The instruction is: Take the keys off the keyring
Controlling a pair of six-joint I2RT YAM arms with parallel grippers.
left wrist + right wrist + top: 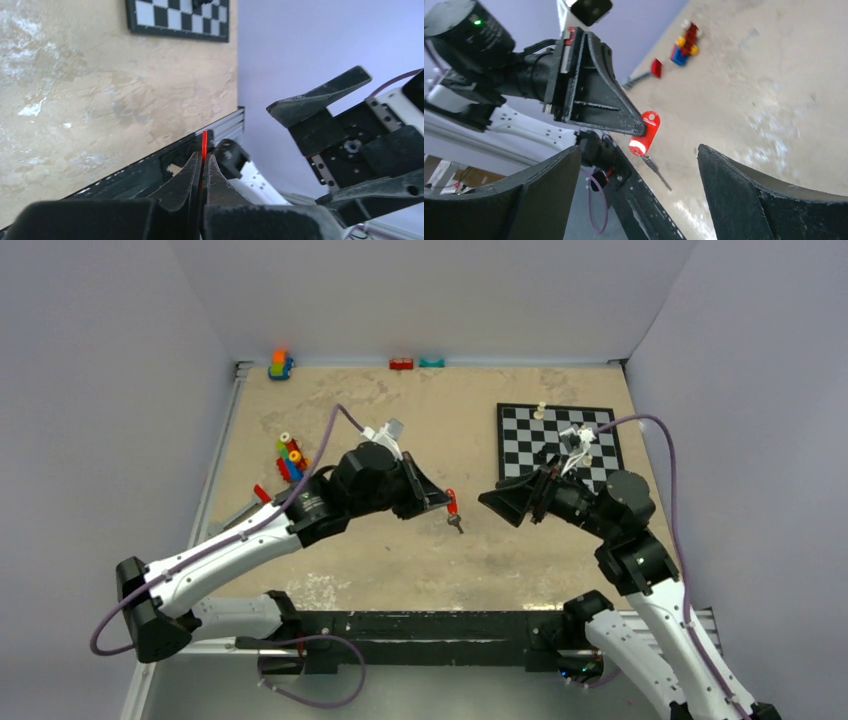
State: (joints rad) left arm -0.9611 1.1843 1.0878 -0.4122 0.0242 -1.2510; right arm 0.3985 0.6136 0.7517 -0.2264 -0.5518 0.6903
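My left gripper (441,502) is shut on the red plastic head of the keys (452,503) and holds them above the middle of the table. In the left wrist view only a thin red edge (204,142) shows between the closed jaws of the left gripper (203,161). The silvery blade (655,170) hangs down from the red head (645,131). My right gripper (639,150) is open, its jaws wide apart, facing the keys from the right without touching them. It also shows in the top view (492,502). I cannot make out the keyring.
A chessboard (558,440) lies at the back right with a white chess piece (540,410) on it. Toy bricks (290,458) and a grey bar with red end (255,502) lie at the left. More bricks (281,364) sit along the back wall.
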